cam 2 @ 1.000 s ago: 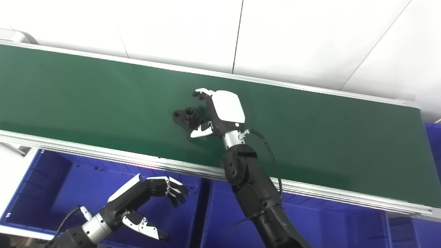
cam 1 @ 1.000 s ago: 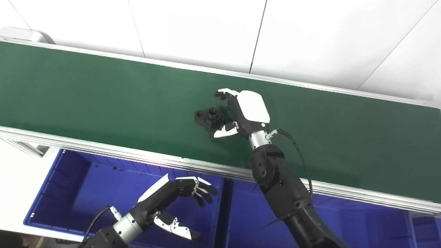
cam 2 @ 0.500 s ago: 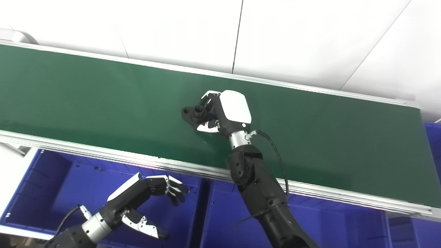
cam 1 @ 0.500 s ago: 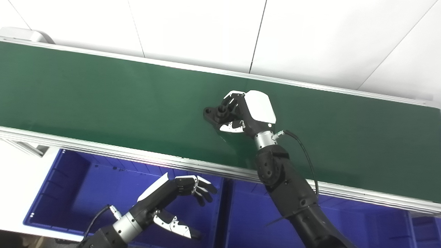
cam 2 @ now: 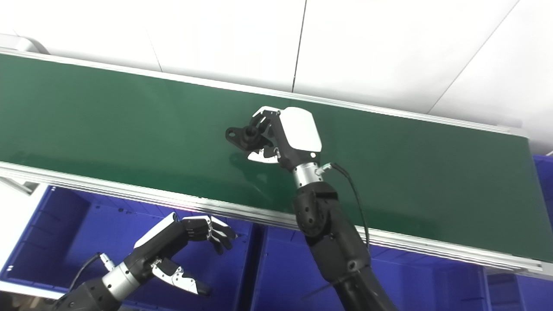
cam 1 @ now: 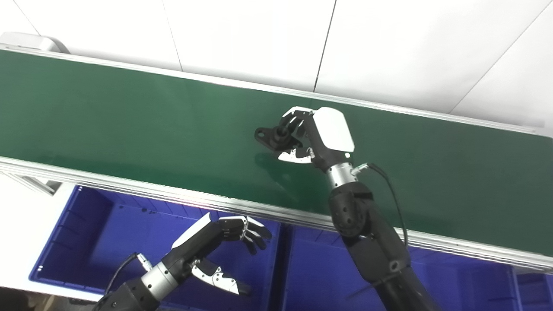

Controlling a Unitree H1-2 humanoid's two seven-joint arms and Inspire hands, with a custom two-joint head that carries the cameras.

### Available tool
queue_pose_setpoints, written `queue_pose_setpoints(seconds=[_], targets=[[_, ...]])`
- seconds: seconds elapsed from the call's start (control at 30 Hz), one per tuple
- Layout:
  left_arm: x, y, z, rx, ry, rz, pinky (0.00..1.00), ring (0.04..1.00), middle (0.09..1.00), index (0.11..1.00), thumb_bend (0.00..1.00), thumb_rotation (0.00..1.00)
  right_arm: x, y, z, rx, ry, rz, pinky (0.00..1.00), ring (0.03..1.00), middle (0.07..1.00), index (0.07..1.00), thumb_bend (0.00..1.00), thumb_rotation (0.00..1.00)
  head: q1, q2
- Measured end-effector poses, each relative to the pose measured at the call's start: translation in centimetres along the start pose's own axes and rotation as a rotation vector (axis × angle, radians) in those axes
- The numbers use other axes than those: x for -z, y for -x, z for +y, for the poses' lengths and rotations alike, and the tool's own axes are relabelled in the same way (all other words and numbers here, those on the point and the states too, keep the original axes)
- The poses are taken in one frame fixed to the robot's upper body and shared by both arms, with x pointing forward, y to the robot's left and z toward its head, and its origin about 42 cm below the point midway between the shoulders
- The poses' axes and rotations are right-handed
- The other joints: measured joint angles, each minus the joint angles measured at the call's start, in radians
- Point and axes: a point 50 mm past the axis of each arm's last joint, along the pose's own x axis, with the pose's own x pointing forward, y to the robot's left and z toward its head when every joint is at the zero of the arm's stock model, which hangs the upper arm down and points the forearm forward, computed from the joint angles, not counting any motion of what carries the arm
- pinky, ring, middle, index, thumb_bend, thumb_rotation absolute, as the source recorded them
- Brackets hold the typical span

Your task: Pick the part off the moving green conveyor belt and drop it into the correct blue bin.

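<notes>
A black flanged part [cam 1: 271, 135] with a round boss is held by my right hand [cam 1: 317, 138], which is shut on it and lifts it a little above the green conveyor belt [cam 1: 129, 121]; its shadow lies on the belt below. It also shows in the right eye view [cam 2: 243, 136]. My left hand [cam 1: 216, 244] is open and empty, hovering over the left blue bin [cam 1: 95, 233] in front of the belt.
A second blue bin [cam 1: 319, 272] sits right of the first, under my right arm. A third blue bin [cam 2: 542, 172] shows at the far right edge. The belt's aluminium front rail [cam 1: 129, 185] runs between belt and bins. White wall panels stand behind.
My right hand closed on the black part and raised it off the belt, moving slightly right and up. My left hand stayed over the left bin.
</notes>
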Motion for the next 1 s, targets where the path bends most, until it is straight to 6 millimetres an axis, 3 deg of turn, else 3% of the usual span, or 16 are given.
queue_pose_setpoints(seconds=[0.4,0.7,0.8,1.0], targets=[[0.3,-0.5,0.5,0.025,0.008,-0.004,0.52,0.616,0.710,0.664,0.78,0.18,-0.2,3.4,-2.0,0.069,-0.031,0.017,0.38,0.465,0.548,0.476,0.50,0.00,-0.032,0.005],[0.1,-1.0,1.3,0.041,-0.008,-0.018,0.53,0.618,0.717,0.673,0.76,0.18,-1.2,5.4,-3.0,0.097,-0.062,0.004,0.38,0.460,0.542,0.479,0.50,0.00,-0.067,0.032],[0.1,-1.0,1.4,0.042,-0.007,-0.020,0.53,0.617,0.714,0.676,0.75,0.18,-1.4,6.7,-3.3,0.117,-0.079,0.015,0.36,0.450,0.536,0.486,0.50,0.00,-0.069,0.032],[0.1,-0.9,1.4,0.041,-0.006,-0.018,0.54,0.626,0.720,0.683,0.74,0.20,-1.3,11.3,-2.6,0.102,-0.125,0.082,0.33,0.456,0.556,0.486,0.50,0.00,-0.072,0.043]])
